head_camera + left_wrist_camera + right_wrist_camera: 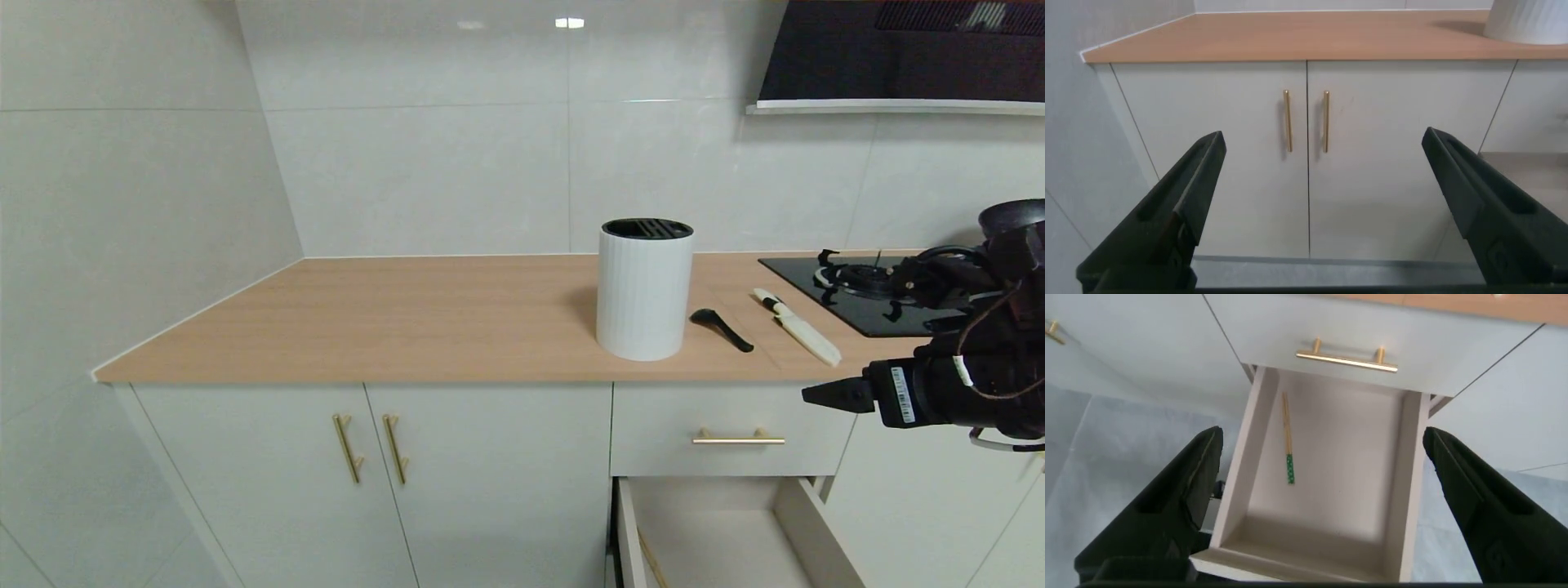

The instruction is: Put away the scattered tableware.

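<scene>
On the wooden countertop (408,318) a black spoon (720,327) and a cream-bladed knife (796,325) lie to the right of a white ribbed cylindrical holder (643,290) with a black slotted top. Below them a lower drawer (1404,506) stands pulled out, with a pair of wooden chopsticks (1287,445) with green ends lying in it. My right gripper (1319,506) hangs open and empty above that drawer; in the head view it sits in front of the counter edge (829,395). My left gripper (1323,212) is open and empty, low, facing the cabinet doors.
A black gas hob (865,286) with a dark pan occupies the counter's right end, under a range hood (898,57). Two cabinet doors with gold handles (1306,121) stand left of the drawers. A shut upper drawer (739,439) sits above the open one. Tiled walls bound the left and back.
</scene>
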